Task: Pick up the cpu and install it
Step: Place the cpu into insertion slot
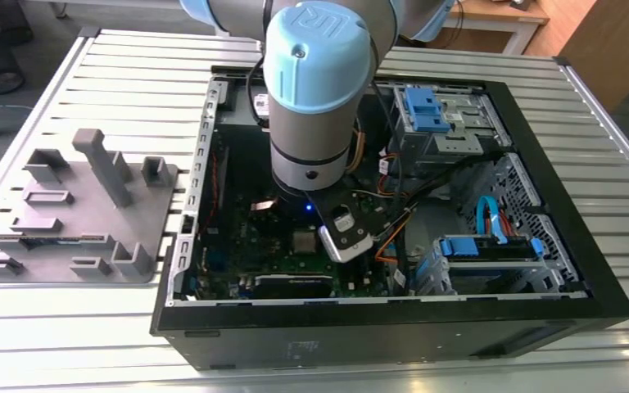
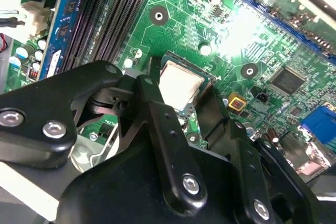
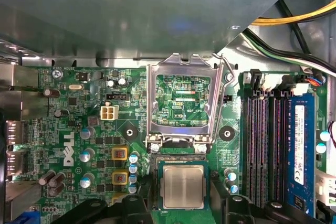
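Note:
The cpu [image 3: 182, 186], a flat square chip with a shiny silver top, lies flat in the motherboard socket, and I also see it in the second wrist view [image 2: 180, 84] and the exterior view [image 1: 305, 241]. My gripper [image 3: 181, 191] hangs low over it inside the computer case. Its black fingers [image 2: 152, 95] stand on either side of the chip with a small gap at each side, so it is open. The silver socket bracket [image 3: 181, 66] is flipped up, away from the chip.
Memory slots [image 3: 265, 145] run beside the socket. Cables [image 1: 396, 233] and blue drive bays [image 1: 429, 110] crowd the open black case [image 1: 402, 327]. A grey fixture plate with blocks [image 1: 74, 213] lies on the slatted table at the exterior view's left.

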`<state>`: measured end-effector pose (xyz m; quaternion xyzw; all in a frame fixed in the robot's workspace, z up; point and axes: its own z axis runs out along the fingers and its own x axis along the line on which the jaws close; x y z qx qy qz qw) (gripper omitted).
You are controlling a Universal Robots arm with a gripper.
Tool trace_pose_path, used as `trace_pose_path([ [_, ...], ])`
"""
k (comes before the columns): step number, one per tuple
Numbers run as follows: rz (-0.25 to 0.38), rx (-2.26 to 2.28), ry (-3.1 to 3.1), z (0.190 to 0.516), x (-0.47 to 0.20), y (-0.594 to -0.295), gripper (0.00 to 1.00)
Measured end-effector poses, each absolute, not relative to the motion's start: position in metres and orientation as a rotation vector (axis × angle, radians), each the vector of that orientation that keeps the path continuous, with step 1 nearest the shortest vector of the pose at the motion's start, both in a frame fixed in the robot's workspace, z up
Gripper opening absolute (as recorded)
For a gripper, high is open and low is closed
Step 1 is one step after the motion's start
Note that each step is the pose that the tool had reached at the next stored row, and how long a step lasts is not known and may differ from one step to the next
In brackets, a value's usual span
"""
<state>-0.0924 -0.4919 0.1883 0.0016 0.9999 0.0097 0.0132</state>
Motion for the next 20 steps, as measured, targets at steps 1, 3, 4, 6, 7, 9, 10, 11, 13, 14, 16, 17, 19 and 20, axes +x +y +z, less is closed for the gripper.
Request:
trace_pose_path([
  [1,0.03,0.005,3.115,0.189,-0.0924,-0.4919,0.54],
  [3,0.03,0.005,3.115,0.1912,-0.0925,-0.4919,0.54],
  [4,0.03,0.005,3.115,0.1921,-0.0924,-0.4919,0.54],
  [6,0.03,0.005,3.115,0.1921,-0.0924,-0.4919,0.54],
  [7,0.031,0.005,3.115,0.1921,-0.0924,-0.4919,0.54],
  [9,0.03,0.005,3.115,0.1929,-0.0924,-0.4919,0.54],
  [10,0.03,0.005,3.115,0.1929,-0.0924,-0.4919,0.54],
  [11,0.03,0.005,3.115,0.1929,-0.0924,-0.4919,0.54],
  [13,0.03,0.005,3.115,0.193,-0.0924,-0.4919,0.54],
  [14,0.03,0.005,3.115,0.193,-0.0924,-0.4919,0.54],
  [16,0.03,0.005,3.115,0.1932,-0.0924,-0.4919,0.53],
  [17,0.03,0.005,3.115,0.1932,-0.0924,-0.4919,0.53],
  [19,0.03,0.005,3.115,0.1933,-0.0924,-0.4919,0.46],
  [20,0.03,0.005,3.115,0.1933,-0.0924,-0.4919,0.4],
])
